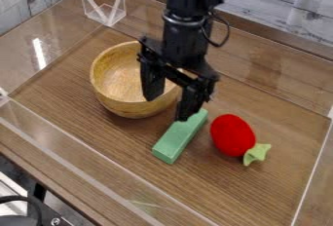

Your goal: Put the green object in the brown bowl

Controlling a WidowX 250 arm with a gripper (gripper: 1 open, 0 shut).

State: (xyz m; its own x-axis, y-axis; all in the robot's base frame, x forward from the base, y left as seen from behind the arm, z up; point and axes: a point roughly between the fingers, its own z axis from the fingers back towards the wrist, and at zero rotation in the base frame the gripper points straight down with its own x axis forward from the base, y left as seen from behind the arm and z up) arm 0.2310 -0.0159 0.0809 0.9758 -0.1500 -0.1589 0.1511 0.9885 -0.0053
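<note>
The green object (177, 139) is a flat green block lying on the wooden table, in front of and to the right of the brown bowl (120, 74). My gripper (173, 91) points straight down with its black fingers (194, 100) spread open, nothing between them. It hangs low over the block's far end, next to the bowl's right rim. One finger overlaps the bowl's right wall in this view. The bowl is empty as far as I can see.
A red strawberry-like toy (235, 134) with a pale green leaf lies just right of the block. Clear acrylic walls (39, 132) fence the table on all sides. A small clear stand (103, 10) sits at the back left.
</note>
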